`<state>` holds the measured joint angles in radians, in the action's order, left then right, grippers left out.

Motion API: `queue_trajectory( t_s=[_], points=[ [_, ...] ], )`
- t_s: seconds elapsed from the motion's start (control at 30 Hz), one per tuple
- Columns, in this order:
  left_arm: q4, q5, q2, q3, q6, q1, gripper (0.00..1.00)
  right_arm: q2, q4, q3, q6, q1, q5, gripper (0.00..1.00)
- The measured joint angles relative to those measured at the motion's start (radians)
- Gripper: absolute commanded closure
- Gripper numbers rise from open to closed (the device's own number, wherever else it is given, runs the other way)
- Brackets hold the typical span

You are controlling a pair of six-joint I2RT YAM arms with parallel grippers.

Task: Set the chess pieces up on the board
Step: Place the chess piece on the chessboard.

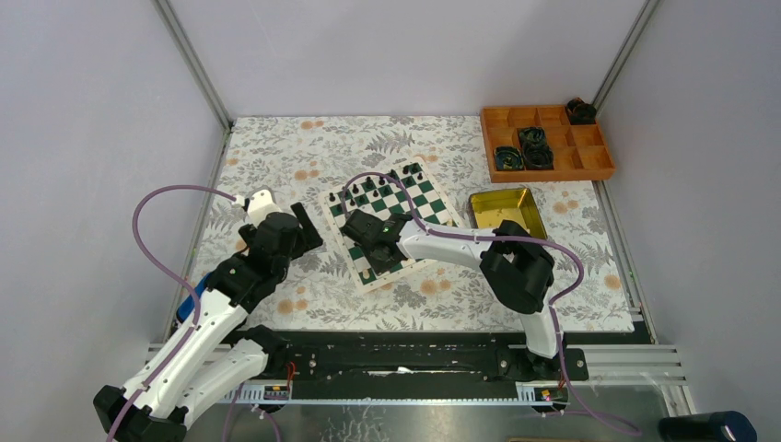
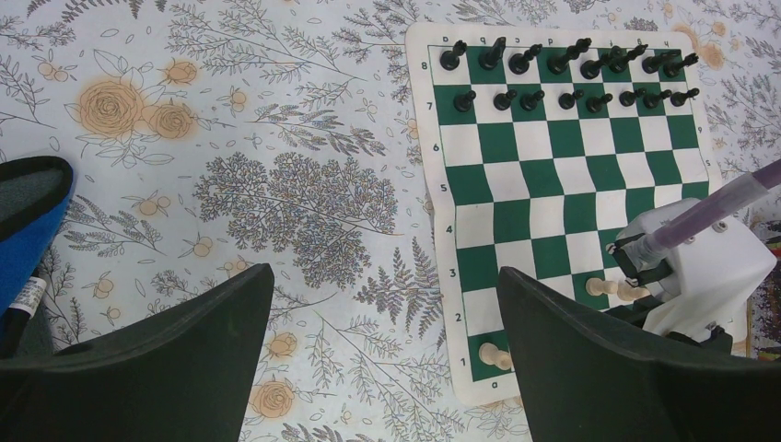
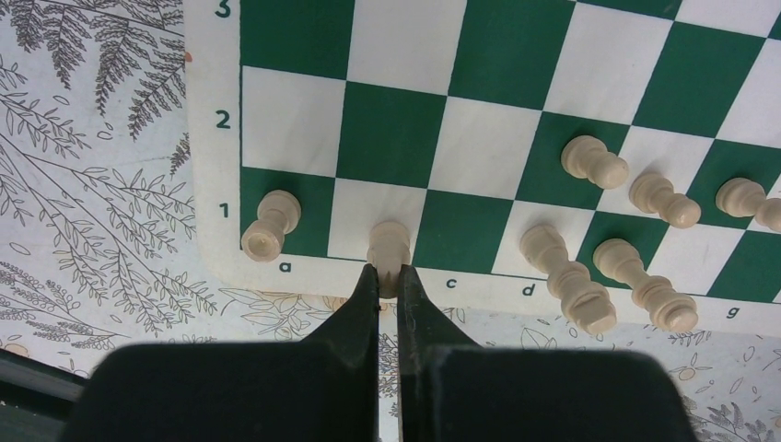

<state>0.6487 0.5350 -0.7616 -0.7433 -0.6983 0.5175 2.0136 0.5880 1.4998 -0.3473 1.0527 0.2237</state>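
The green-and-white board [image 1: 391, 221] lies mid-table; it also shows in the left wrist view [image 2: 562, 166] and the right wrist view [image 3: 516, 101]. Black pieces [image 2: 562, 74] fill its two far rows. My right gripper [image 3: 388, 276] is shut on a cream piece [image 3: 388, 247] standing on square b1, at the board's near-left corner [image 1: 368, 241]. Another cream piece [image 3: 269, 224] stands on a1. Several cream pieces [image 3: 599, 267] stand on the near rows to the right. My left gripper [image 2: 382, 313] is open and empty over the tablecloth, left of the board [image 1: 299, 228].
A gold tin [image 1: 505, 210] sits right of the board. An orange compartment tray [image 1: 545, 141] with black coiled cables stands at the back right. A flowered cloth [image 1: 304, 157] covers the table. A purple cable loops over the board.
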Motion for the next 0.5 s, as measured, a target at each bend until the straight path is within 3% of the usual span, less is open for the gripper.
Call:
queue_trajectory(
  t_s=[0.5],
  points=[
    [0.002, 0.000, -0.001, 0.003, 0.000, 0.000, 0.01, 0.000, -0.003, 0.000, 0.002, 0.000, -0.006, 1.00]
  ],
)
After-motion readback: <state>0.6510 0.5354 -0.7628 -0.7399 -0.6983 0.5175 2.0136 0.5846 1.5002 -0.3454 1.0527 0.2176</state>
